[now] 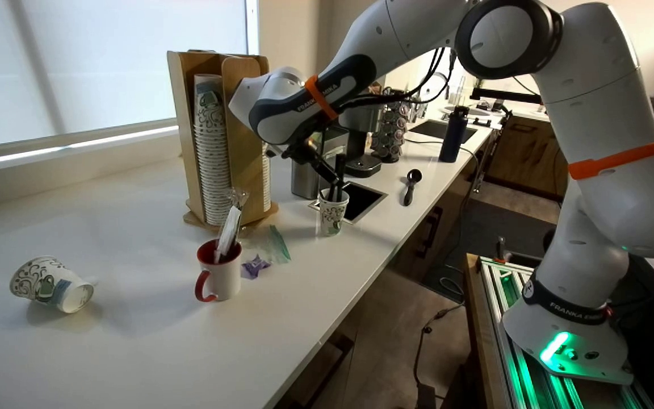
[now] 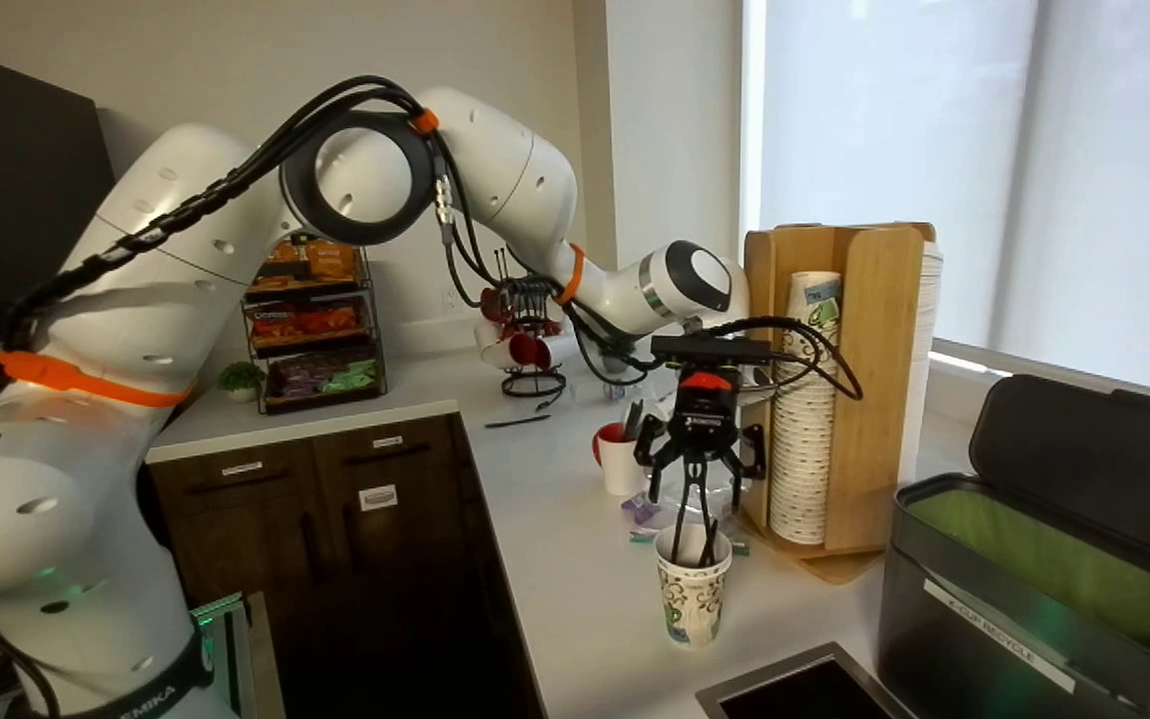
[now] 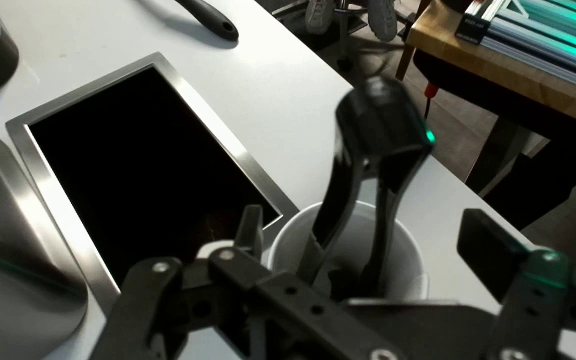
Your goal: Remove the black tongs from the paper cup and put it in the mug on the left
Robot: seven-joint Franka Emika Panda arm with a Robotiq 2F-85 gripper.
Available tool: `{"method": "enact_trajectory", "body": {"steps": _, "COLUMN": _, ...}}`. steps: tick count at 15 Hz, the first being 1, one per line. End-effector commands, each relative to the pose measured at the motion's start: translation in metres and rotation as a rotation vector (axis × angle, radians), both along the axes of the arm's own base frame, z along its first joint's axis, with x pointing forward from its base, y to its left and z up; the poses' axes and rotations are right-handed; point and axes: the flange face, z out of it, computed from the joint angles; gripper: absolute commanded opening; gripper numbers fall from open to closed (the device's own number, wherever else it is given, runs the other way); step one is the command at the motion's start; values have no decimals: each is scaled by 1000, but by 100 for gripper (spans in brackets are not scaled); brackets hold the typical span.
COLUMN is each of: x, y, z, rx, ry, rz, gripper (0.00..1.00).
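Note:
The black tongs (image 1: 340, 165) stand upright in a patterned white paper cup (image 1: 332, 218) on the counter. The tongs' joined end points up in the wrist view (image 3: 385, 117), and their lower ends are inside the cup (image 3: 403, 245). My gripper (image 2: 697, 487) points down over the cup; its fingers are open on either side of the tongs (image 2: 692, 499), apart from them. In the wrist view the open gripper (image 3: 365, 235) has the tongs between its fingers. The mug (image 1: 227, 279), white with red inside and red handle, holds wrapped white items; it also shows in an exterior view (image 2: 620, 469).
A wooden cup dispenser (image 1: 242, 102) stands beside the arm's wrist. A grey recycle bin (image 2: 984, 619) and a metal-framed opening (image 3: 228, 145) are near the cup. A purple wrapper (image 1: 255, 266) and clear bag lie by the mug. A patterned cup (image 1: 49, 287) lies tipped over.

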Motion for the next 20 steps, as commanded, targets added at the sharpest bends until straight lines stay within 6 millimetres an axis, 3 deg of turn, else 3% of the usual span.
{"method": "enact_trajectory", "body": {"steps": 1, "x": 1, "y": 2, "z": -9, "rx": -22, "ry": -25, "rz": 17, "gripper": 98}}
{"method": "enact_trajectory", "body": {"steps": 5, "x": -4, "y": 2, "z": -17, "rx": -29, "ry": -12, "rz": 2, "gripper": 87}}
{"method": "enact_trajectory", "body": {"steps": 6, "x": -5, "y": 0, "z": -18, "rx": -35, "ry": -6, "rz": -7, "gripper": 70}}
{"method": "enact_trajectory", "body": {"steps": 7, "x": -7, "y": 0, "z": -20, "rx": -38, "ry": 0, "rz": -11, "gripper": 68}}
{"method": "enact_trajectory", "body": {"steps": 13, "x": -11, "y": -5, "z": -26, "rx": -57, "ry": 13, "rz": -31, "gripper": 18}}
{"method": "enact_trajectory", "body": {"steps": 17, "x": -12, "y": -2, "z": -25, "rx": -65, "ry": 20, "rz": -30, "gripper": 7}}
{"method": "enact_trajectory", "body": {"steps": 20, "x": -15, "y": 0, "z": -20, "rx": -57, "ry": 24, "rz": -31, "gripper": 7}}
